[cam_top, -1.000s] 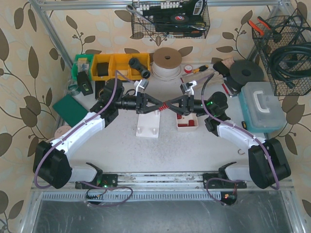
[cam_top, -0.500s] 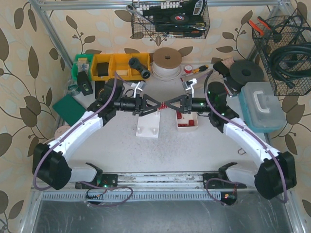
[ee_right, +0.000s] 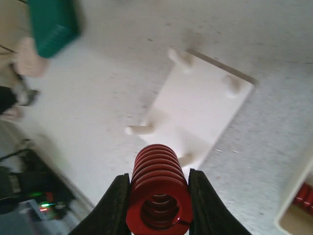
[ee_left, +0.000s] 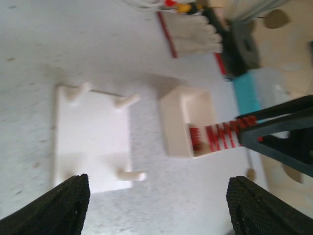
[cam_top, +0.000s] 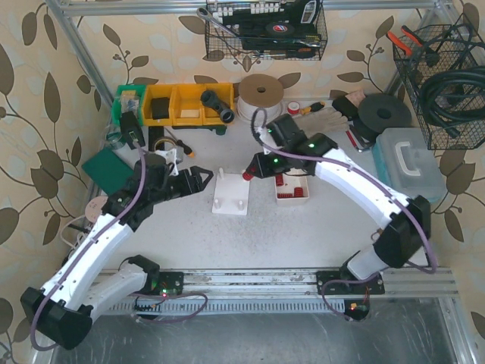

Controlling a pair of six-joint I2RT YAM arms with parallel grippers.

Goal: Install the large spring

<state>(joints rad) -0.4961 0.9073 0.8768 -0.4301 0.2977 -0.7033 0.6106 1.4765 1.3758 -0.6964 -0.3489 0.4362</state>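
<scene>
The right gripper (ee_right: 159, 203) is closed on the large red spring (ee_right: 157, 188), which is clamped between the two black fingers (ee_right: 115, 205) at the bottom centre of the right wrist view, with its open end turned toward the camera. Above it in that view, the white peg plate (ee_right: 198, 105) is laid flat on the grey table (ee_right: 98, 88). Four short pegs stand up from the plate, and none of them is touched by the spring. A green box (ee_right: 51, 22) is shown blurred at the upper left.

In the top view, the spring is seen as a small red spot at the tip of the right gripper, just beside the upper right corner of the plate, near the middle of the frame. The left gripper (cam_top: 206, 180) is held just left of the plate, pointing toward it. Its jaws are spread wide and nothing is held between them.

In the left wrist view, the black fingertips (ee_left: 63, 205) are set far apart in the two bottom corners. The plate is seen left of centre, and a white tray (ee_left: 173, 122) lies just to its right. More red springs can be made out inside the tray. The held spring is shown in front of the tray's right side, gripped by the dark fingers at the right edge of the frame.
</scene>
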